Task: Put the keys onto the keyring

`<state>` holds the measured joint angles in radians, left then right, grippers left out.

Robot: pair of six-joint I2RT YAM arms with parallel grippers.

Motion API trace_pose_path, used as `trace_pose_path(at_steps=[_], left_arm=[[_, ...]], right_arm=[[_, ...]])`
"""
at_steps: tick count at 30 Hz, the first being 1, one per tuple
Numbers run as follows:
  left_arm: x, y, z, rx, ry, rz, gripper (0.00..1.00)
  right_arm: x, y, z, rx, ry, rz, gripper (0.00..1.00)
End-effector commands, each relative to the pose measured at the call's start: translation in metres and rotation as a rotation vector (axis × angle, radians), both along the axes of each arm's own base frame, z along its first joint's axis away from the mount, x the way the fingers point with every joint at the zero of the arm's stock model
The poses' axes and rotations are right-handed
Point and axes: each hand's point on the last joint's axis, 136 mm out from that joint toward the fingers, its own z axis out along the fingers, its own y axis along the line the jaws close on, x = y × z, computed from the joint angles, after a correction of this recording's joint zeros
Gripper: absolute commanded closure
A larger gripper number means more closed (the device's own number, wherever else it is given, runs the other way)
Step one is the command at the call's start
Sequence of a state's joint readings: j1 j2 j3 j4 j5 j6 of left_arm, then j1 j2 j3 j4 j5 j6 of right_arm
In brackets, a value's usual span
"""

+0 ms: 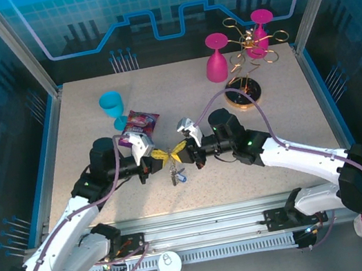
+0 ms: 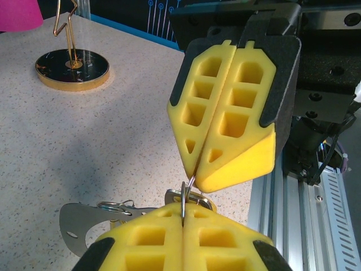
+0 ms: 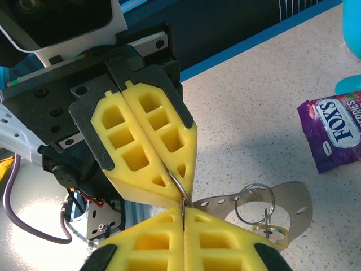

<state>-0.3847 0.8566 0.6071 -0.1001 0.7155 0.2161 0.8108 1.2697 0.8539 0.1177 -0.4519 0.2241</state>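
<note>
Keyring point(image 3: 293, 197) near candy packet point(image 3: 333, 132), blue cup point(image 1: 111, 105)

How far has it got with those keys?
Midway, it seems. The left gripper and right gripper both pinch the keyring above the table. A metal crescent, a smaller ring and a yellow tag already hang by it. Still left: whether every key is threaded cannot be told.

The left pincer point(image 3: 181, 191) and right pincer point(image 2: 194, 167) hide part of the keyring point(image 2: 184, 199), and the keys point(image 1: 173, 173) are too small to distinguish.
</note>
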Motion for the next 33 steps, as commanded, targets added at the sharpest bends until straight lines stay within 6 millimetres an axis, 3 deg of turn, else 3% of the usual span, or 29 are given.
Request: trace_pose_path(at_steps=[1,14,33], left_arm=[[-0.007,-0.005,0.011,-0.021,-0.039,-0.056,1.0],[-0.007,-0.005,0.012,-0.022,-0.044,-0.054,1.0],[0.002,0.001,0.016,0.006,-0.144,0.0,1.0]], right_arm=[[0.002,0.006,0.031,0.043,-0.104,0.003,1.0],[0.011,0.0,0.02,-0.092,-0.202,-0.09,1.0],[0.035,-0.005,0.002,-0.08,0.03,-0.29,1.0]])
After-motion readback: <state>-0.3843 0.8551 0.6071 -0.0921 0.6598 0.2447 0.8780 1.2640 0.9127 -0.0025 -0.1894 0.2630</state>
